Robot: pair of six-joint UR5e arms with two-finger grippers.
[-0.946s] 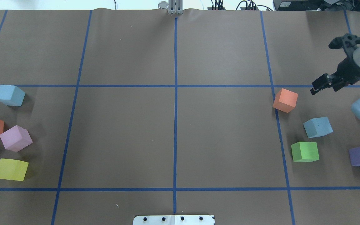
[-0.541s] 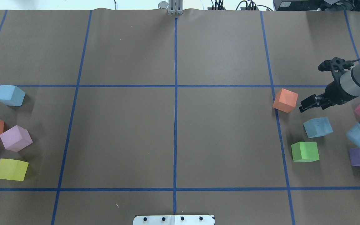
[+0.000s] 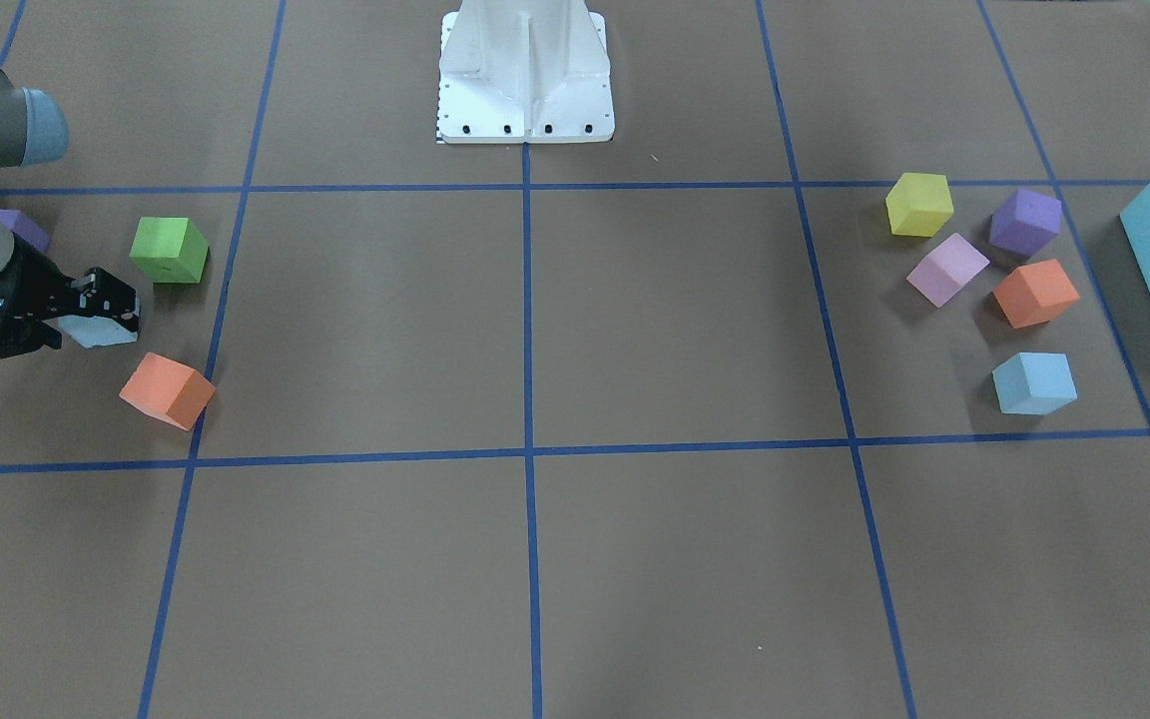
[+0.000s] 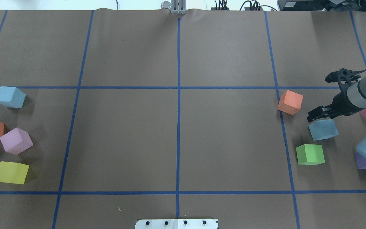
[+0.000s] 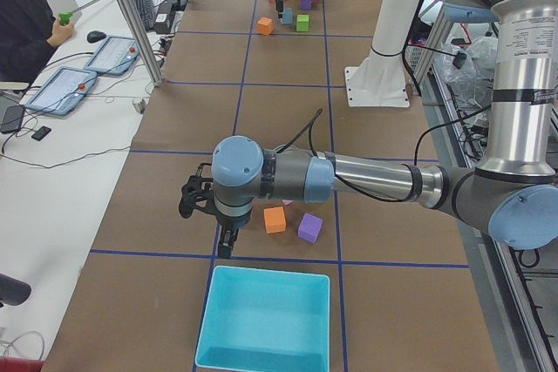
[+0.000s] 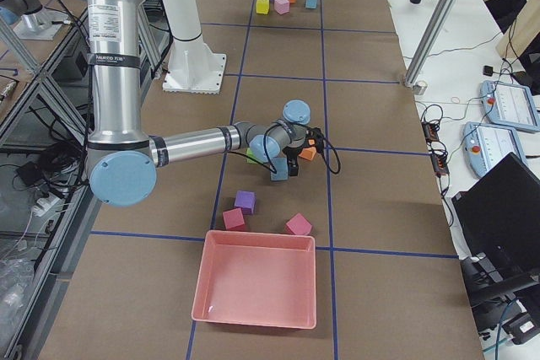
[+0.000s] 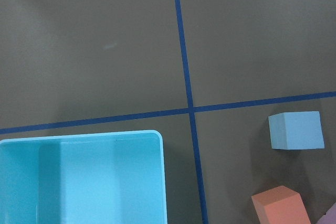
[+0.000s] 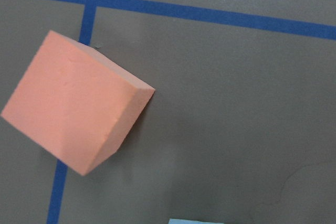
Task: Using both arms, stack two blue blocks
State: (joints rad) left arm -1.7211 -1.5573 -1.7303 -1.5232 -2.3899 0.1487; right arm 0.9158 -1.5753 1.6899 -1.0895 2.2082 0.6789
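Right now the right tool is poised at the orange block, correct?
Not the orange block: the right tool is poised at the blue block, and the orange one lies apart beside it. The overhead view shows this.

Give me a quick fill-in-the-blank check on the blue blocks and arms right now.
1. The right gripper hangs by a blue block that lies between an orange block and a ____ one.
2. The other blue block lies far off on the robot's ____ side.
3. Only one arm shows in the overhead view: the ____ one.
Missing: green; left; right.
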